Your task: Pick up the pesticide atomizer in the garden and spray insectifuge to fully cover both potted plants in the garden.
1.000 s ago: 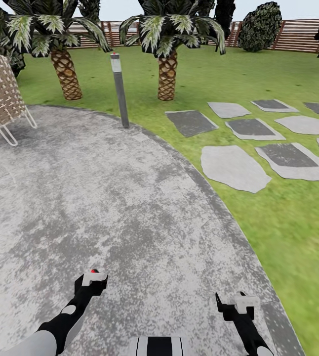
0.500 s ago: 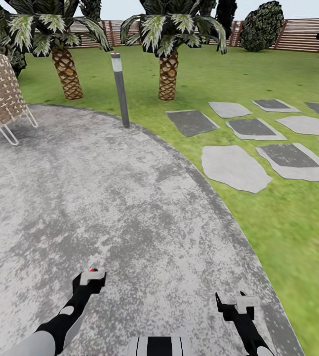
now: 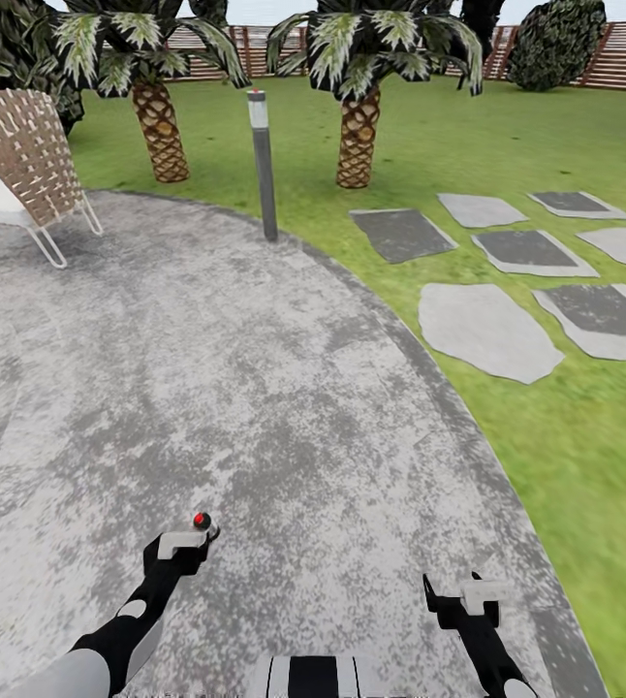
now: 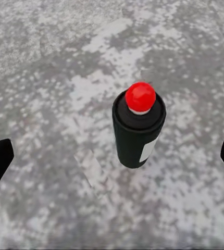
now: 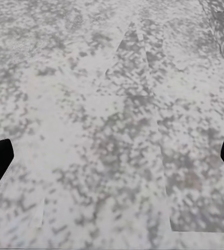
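Dark red-capped bottle [image 4: 137, 133], maybe the atomizer, stands on the patio [image 3: 255, 388] low left of centre in the head view. It's just beyond the left gripper's [image 3: 182, 545] spread fingers, untouched. Right gripper [image 3: 478, 589] is spread too, holding nothing. The palms [image 3: 357, 136] and post [image 3: 264, 165] have slid right, so the camera turned. Probably still lining up the grab.

Head looks downward; wrists face patio [image 3: 255, 388] closely.

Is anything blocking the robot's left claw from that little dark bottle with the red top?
Nothing visible does. The bottle stands upright on bare patio paving, straight ahead of the open left gripper, with no object between them.
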`<state>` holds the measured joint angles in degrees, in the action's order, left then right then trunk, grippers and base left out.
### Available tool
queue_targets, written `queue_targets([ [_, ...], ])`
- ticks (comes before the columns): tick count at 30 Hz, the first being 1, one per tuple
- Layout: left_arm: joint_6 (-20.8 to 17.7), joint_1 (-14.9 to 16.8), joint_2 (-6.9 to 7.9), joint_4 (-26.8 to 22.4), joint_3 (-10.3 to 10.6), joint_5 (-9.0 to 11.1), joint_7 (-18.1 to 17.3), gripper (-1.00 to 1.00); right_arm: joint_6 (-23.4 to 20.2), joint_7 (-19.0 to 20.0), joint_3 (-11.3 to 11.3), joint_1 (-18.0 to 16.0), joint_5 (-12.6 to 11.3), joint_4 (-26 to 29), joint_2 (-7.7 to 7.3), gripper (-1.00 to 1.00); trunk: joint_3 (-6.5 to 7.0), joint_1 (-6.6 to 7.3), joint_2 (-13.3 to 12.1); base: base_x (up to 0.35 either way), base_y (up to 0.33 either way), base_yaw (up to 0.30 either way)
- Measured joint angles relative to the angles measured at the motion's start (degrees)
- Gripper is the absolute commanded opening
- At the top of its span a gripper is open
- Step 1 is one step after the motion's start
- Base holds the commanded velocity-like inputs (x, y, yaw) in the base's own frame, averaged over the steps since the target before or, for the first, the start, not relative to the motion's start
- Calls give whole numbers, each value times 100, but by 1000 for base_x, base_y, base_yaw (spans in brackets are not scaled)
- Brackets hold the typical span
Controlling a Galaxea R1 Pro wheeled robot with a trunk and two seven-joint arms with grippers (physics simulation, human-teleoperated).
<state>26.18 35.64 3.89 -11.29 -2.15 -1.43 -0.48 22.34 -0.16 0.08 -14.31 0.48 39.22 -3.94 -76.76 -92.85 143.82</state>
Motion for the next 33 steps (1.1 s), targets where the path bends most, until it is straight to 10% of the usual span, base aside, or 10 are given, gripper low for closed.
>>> queue_targets([
  [33,2,1,-1,4,4,0,0,100,0,-5,0,1,0,1,-1,100,-893,-79,42,0,0,-42],
])
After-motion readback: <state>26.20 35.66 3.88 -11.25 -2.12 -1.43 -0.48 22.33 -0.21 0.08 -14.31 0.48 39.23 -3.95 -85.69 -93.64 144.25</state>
